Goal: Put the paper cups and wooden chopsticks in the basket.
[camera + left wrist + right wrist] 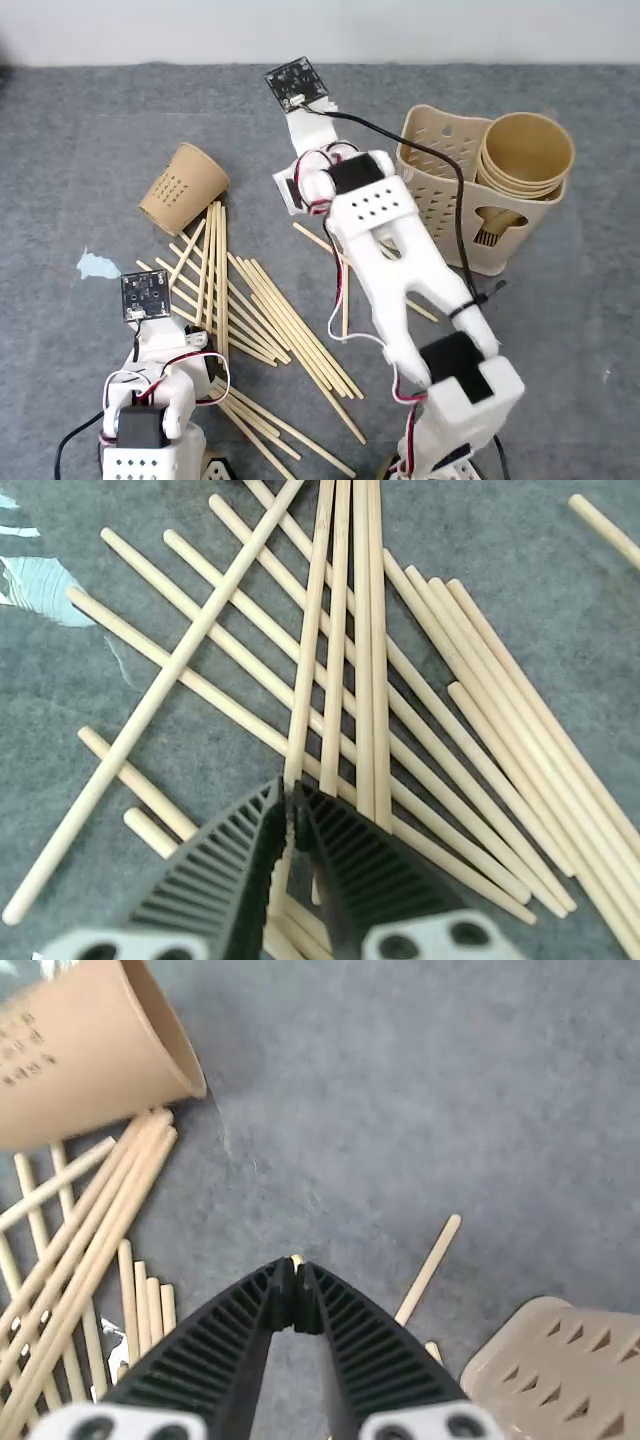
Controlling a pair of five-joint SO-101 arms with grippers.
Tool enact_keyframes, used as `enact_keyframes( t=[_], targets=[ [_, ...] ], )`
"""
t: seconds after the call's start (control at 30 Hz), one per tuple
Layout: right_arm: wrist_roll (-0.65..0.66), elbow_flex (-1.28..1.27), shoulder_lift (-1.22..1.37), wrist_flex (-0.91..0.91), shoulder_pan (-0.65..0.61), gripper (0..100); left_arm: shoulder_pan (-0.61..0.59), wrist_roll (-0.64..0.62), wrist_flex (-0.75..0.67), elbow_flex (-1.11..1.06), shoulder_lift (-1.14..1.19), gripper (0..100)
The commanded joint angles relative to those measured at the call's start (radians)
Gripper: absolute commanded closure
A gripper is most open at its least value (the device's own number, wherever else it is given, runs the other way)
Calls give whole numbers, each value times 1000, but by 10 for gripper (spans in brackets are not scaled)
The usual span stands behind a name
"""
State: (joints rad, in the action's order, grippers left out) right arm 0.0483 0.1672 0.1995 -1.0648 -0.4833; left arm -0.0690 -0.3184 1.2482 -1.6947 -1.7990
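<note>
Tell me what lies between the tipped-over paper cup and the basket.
The right arm, in the high view. Beneath it, the right wrist view shows grey mat and loose chopsticks near the basket.

Bare worktop (90, 130) lies open beyond the tipped cup (183, 187) and along the far edge. Chopsticks (270, 310) litter the middle. The right arm (400, 260) stretches between them and the basket (425, 185), barring that way; stacked cups (525, 150) fill one basket compartment, the other stands open
</note>
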Motion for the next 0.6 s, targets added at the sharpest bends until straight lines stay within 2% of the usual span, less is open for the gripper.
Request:
enact_keyframes(
  t=[0.0,0.2,0.33,0.57],
  targets=[
    [-6,109,-7,-73,-5,987,-6,8,6,10,-12,985],
    [-6,124,-2,-105,-25,986,-6,8,6,10,-12,985],
    [-6,129,-8,-193,-31,986,-6,8,6,10,-12,985],
    [-2,137,-94,-401,-24,986,138,8,6,10,-11,985]
  ],
)
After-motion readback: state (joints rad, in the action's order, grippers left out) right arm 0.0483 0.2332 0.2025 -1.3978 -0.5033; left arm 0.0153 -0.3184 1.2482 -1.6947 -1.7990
